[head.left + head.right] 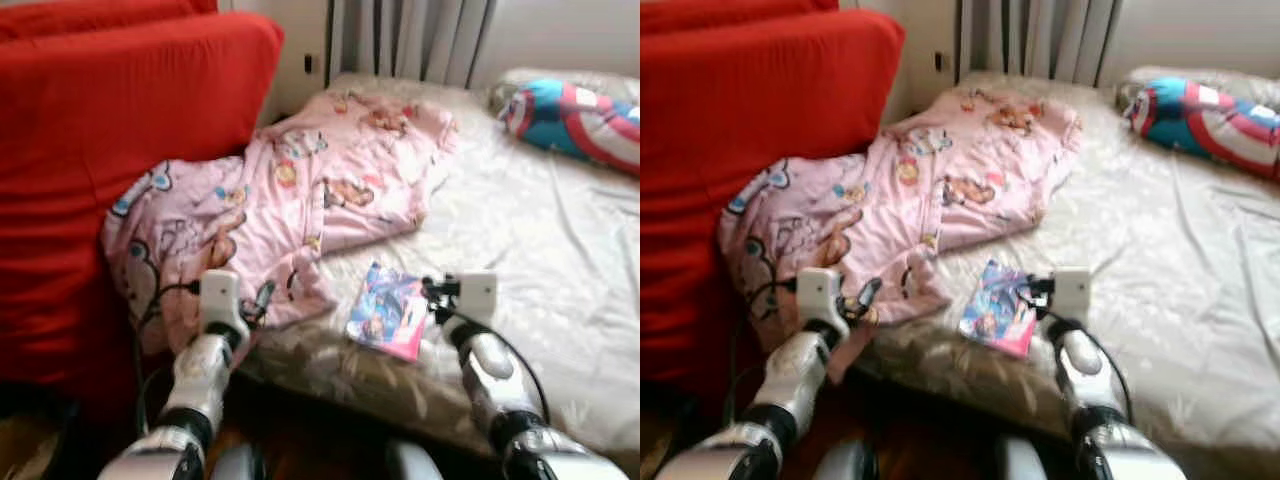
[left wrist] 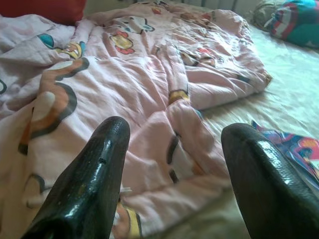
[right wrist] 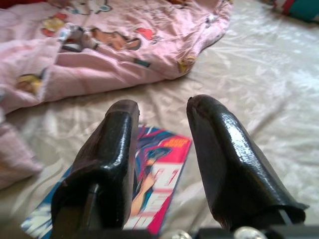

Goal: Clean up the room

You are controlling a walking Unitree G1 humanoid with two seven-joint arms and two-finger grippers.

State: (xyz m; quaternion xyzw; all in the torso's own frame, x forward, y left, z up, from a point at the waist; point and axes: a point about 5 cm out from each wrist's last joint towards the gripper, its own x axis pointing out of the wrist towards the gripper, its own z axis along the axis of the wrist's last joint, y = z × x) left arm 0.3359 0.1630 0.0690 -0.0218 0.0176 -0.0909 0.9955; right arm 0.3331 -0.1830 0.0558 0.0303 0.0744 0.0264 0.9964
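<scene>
A crumpled pink cartoon-print blanket [image 1: 300,200] lies across the left part of the bed and spills over its front edge. A thin colourful book [image 1: 385,310] lies flat on the sheet near the front edge, just right of the blanket's corner. My left gripper [image 1: 262,298] is open and hovers over the blanket's front corner; in the left wrist view its fingers [image 2: 99,174] stand wide apart above the pink cloth [image 2: 164,89]. Just right of the book, my right gripper [image 1: 430,295] is open, its fingers [image 3: 219,149] held low over the book [image 3: 159,169] with nothing between them.
A big red cushion [image 1: 100,150] stands against the bed on the left. At the far right a blue, red and white shield-print pillow [image 1: 580,115] lies on the cream satin sheet [image 1: 540,250]. Grey curtains [image 1: 420,35] hang behind. Dark floor shows below the bed's edge.
</scene>
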